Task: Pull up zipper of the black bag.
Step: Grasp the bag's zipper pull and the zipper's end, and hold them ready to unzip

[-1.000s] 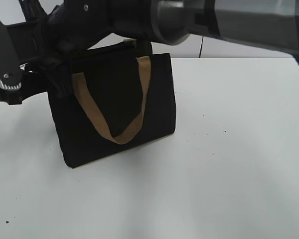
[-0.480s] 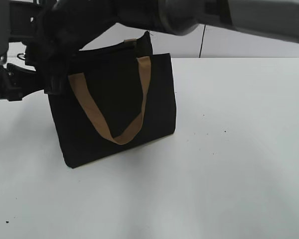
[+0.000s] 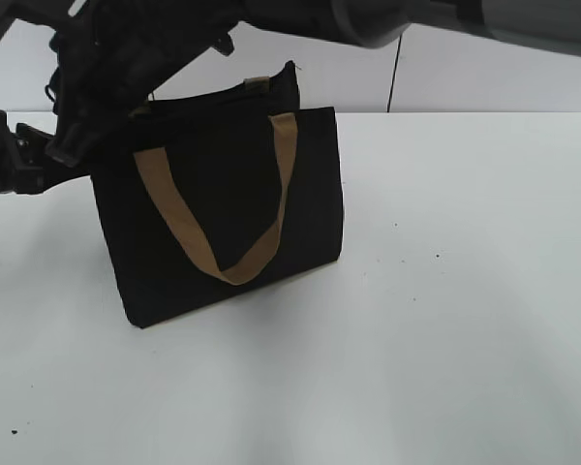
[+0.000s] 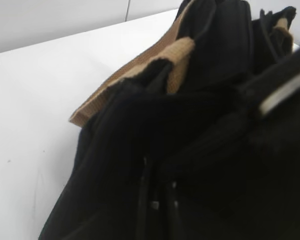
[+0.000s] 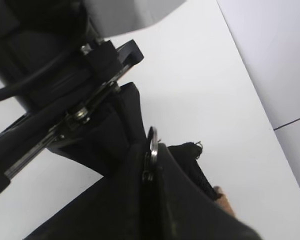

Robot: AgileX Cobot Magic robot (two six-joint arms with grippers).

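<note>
Black bag point(image 3: 223, 213) sits upright on the white table point(image 3: 445, 320), left of centre in the exterior view. Right gripper point(image 5: 151, 150) is pinched on the zipper point(image 5: 151, 142) pull; left gripper point(image 3: 10, 165) is at the bag's left end, closed. Looks mid-pull. Next: drag along the top edge while the bag's held steady.

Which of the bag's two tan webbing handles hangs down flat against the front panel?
The near tan webbing handle, draped in a V down the black fabric bag; the far handle barely shows above the top edge.
</note>
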